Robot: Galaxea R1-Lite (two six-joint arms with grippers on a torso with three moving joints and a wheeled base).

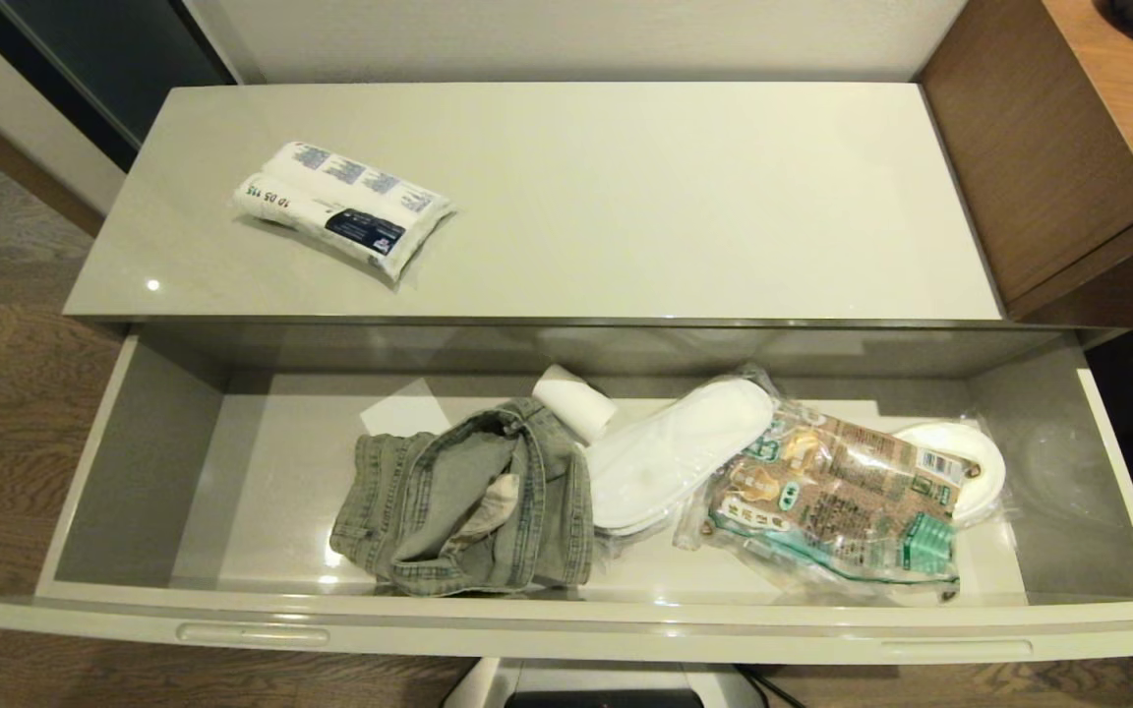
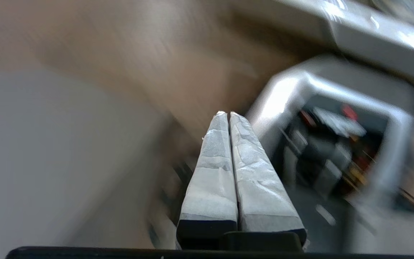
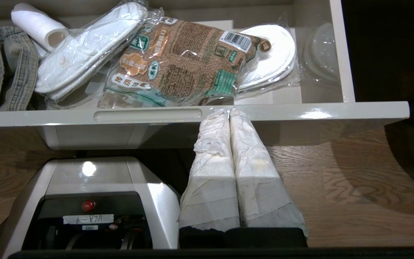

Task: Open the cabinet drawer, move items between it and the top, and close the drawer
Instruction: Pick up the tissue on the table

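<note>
The drawer (image 1: pixel 566 629) stands pulled out in front of the cabinet. A white plastic pack with blue print (image 1: pixel 342 204) lies on the glossy cream top (image 1: pixel 626 197) at its left. The clear crinkly bag with brown contents (image 1: pixel 837 501) (image 3: pixel 182 63) lies inside the drawer at the right, partly over the wrapped slippers. My right gripper (image 3: pixel 228 110) is shut, empty, low in front of the drawer's front panel (image 3: pixel 264 113). My left gripper (image 2: pixel 227 113) is shut and empty, down beside the robot base. Neither arm shows in the head view.
A faded denim garment (image 1: pixel 468 506) fills the drawer's middle, with a white roll (image 1: pixel 574 401) and white slippers in clear wrap (image 1: pixel 675 452) beside it. A brown wooden desk (image 1: pixel 1068 147) stands at the right. The robot base (image 3: pixel 84 201) sits below the drawer front on the wood floor.
</note>
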